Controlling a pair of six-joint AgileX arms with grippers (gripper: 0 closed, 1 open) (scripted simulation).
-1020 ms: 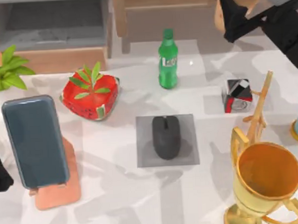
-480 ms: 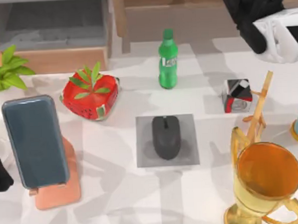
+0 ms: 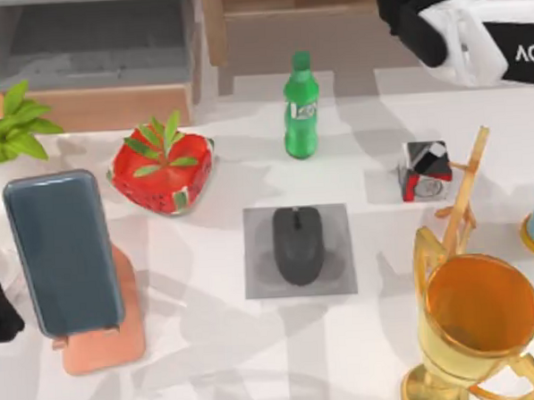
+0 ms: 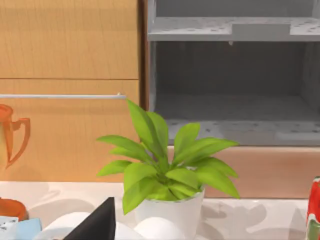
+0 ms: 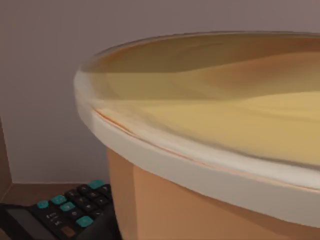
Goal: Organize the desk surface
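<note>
Right gripper (image 3: 419,22) up behind green plastic bottle (image 3: 301,106), holding orange-tan pot with white rim, finger state unclear. White desk surface (image 3: 211,337) crowded; black mouse (image 3: 298,244) on mat; tidying barely begun.

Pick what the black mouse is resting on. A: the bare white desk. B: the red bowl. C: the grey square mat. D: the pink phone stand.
C: in the top view the black mouse lies inside the edges of the grey square mat.
</note>
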